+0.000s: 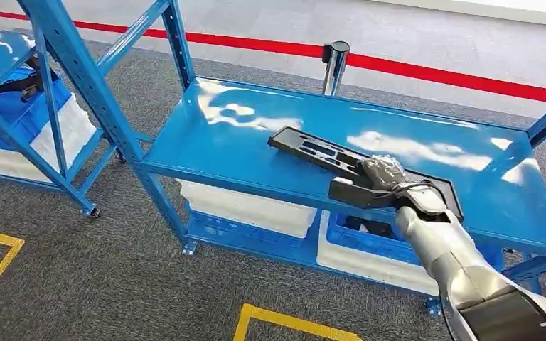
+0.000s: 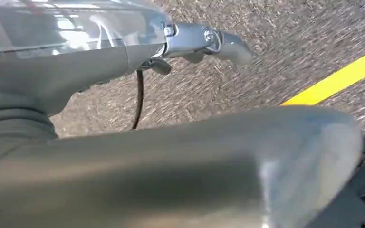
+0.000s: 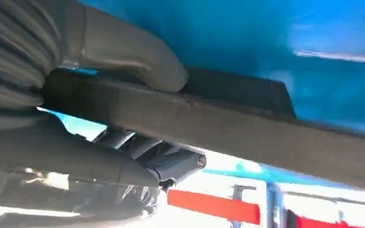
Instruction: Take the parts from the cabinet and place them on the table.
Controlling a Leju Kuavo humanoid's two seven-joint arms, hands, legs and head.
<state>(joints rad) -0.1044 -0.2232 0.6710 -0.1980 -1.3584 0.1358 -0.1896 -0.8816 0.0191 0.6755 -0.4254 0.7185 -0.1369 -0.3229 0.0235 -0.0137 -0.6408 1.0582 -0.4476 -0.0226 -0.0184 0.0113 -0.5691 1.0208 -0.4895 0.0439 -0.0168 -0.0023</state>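
Observation:
A long flat black part [image 1: 313, 150] with slots lies slantwise on the top of the blue rack [image 1: 213, 153]. My right hand [image 1: 384, 174] grips it near its right end, the silver arm reaching in from the lower right. In the right wrist view the grey thumb [image 3: 133, 57] presses one face of the part's thick edge [image 3: 247, 128] and the dark fingers [image 3: 171, 161] wrap the other face. My left hand [image 2: 76, 52] hangs over the grey carpet, its fingers [image 2: 204, 40] stretched out with nothing in them.
White and blue bins [image 1: 249, 209] stand on the rack's lower level. A second blue rack [image 1: 14, 106] with bins stands at the left. A chrome post [image 1: 335, 64] and a red barrier belt stand behind. Yellow floor markings [image 1: 284, 320] run in front.

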